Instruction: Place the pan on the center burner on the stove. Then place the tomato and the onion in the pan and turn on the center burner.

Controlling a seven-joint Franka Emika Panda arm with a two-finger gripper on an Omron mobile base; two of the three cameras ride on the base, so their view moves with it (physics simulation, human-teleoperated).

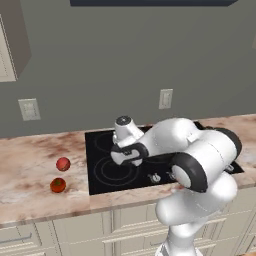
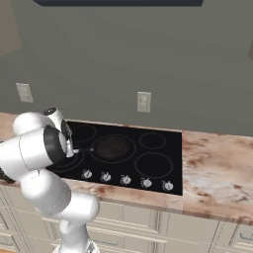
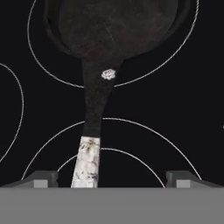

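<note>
Resting on the stove [image 2: 163, 148], the pan [image 3: 118, 26] points its handle between the spread gripper [image 3: 111, 178].

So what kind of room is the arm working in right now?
A home-style kitchen, rendered: a black glass stove with ring burners and silver knobs is set into a marbled stone counter, pale cabinet drawers sit below, and a frying pan rests on the center burner.

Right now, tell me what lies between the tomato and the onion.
Nothing: in the left base view, bare marbled counter separates the tomato from the onion.
</note>
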